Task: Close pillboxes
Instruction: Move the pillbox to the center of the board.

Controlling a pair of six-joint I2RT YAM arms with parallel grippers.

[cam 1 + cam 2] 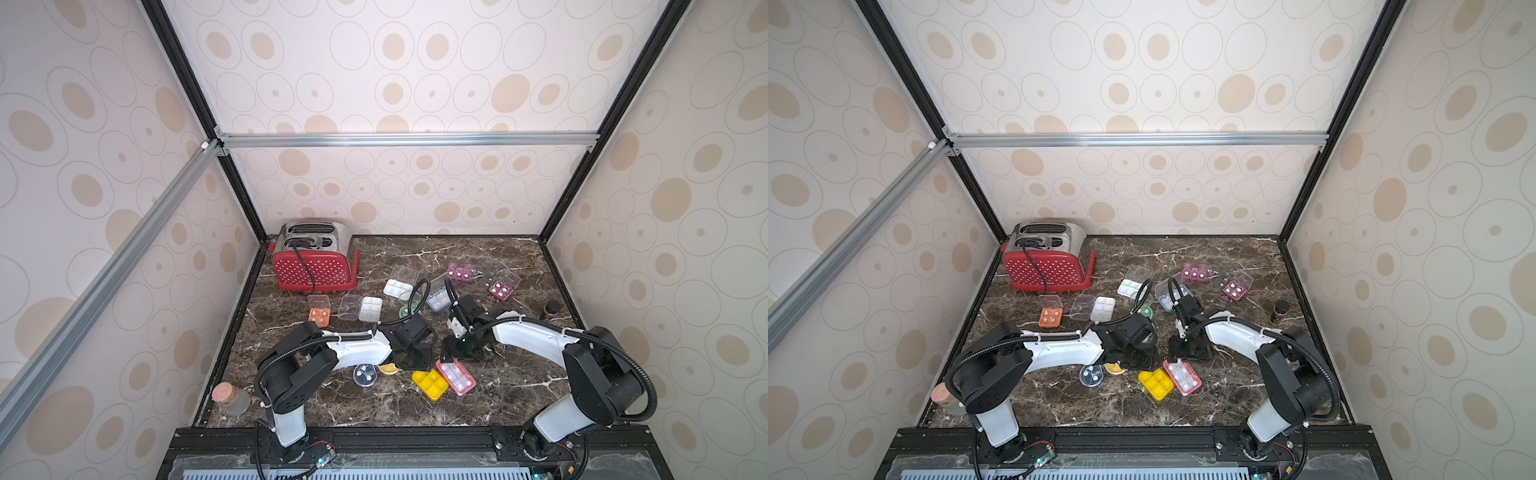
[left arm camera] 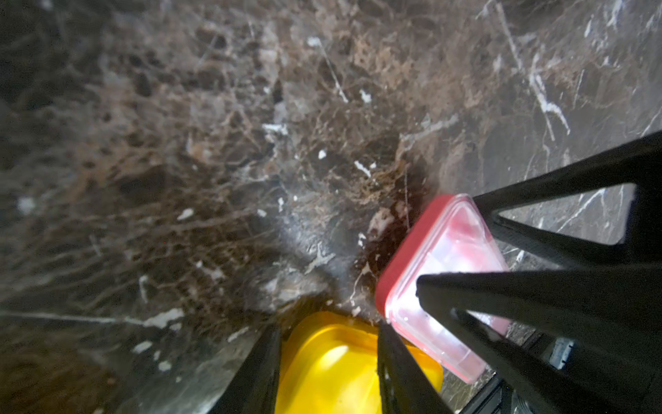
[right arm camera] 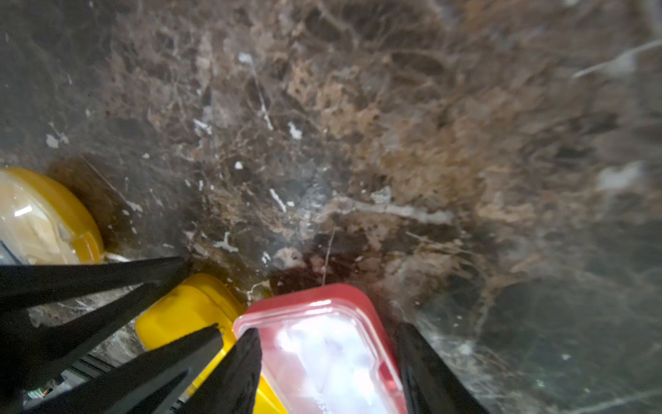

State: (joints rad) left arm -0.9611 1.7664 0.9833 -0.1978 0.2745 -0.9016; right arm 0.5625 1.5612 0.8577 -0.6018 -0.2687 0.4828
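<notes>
A yellow rectangular pillbox (image 1: 430,384) and a red one with a clear lid down (image 1: 456,377) lie side by side near the table's front middle. My left gripper (image 2: 327,333) stands open over the yellow pillbox (image 2: 333,369), one finger on each side. My right gripper (image 3: 327,329) is open over the red pillbox (image 3: 322,351), and its fingertips overlap the lid's edges. I cannot tell whether either touches. Further back, orange (image 1: 319,317), white (image 1: 370,308) and maroon (image 1: 500,289) pillboxes stand with lids open.
A round clear-topped pillbox (image 1: 365,375) and a round yellow one (image 1: 388,368) sit beside my left arm. The red dotted toaster (image 1: 313,259) stands at the back left. A corked jar (image 1: 230,399) is at the front left and a small dark jar (image 1: 552,308) at the right.
</notes>
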